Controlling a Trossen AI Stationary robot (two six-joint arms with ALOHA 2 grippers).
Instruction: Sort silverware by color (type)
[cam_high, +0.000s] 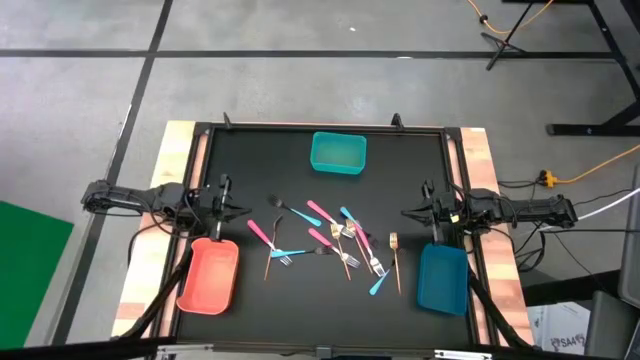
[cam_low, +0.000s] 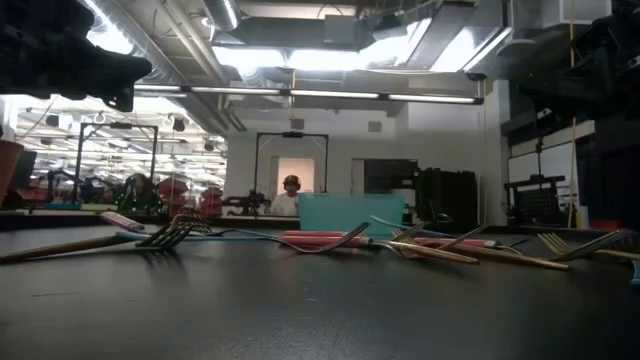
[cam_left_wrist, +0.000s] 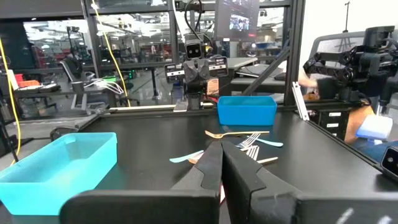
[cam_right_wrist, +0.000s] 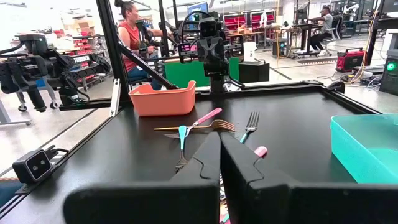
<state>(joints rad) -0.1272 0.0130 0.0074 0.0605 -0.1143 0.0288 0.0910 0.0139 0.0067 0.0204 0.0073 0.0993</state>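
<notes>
The silverware (cam_high: 330, 240) lies scattered flat on the black table's middle: small forks and utensils with pink, light-blue and gold-brown handles, some crossing each other; it also shows in the low view (cam_low: 330, 240). My left gripper (cam_high: 243, 208) hovers shut at the table's left side, above the salmon bin's far end. My right gripper (cam_high: 406, 212) hovers shut at the right side, by the blue bin's far end. In the left wrist view my left gripper (cam_left_wrist: 221, 144) points at the silverware (cam_left_wrist: 242, 140). Likewise, my right gripper (cam_right_wrist: 219, 135) points at the silverware (cam_right_wrist: 205, 127).
A salmon bin (cam_high: 210, 275) stands at the near left, a blue bin (cam_high: 442, 278) at the near right and a teal bin (cam_high: 338, 152) at the far middle. Wooden strips (cam_high: 480, 150) edge the table's left and right sides. People show in the room beyond.
</notes>
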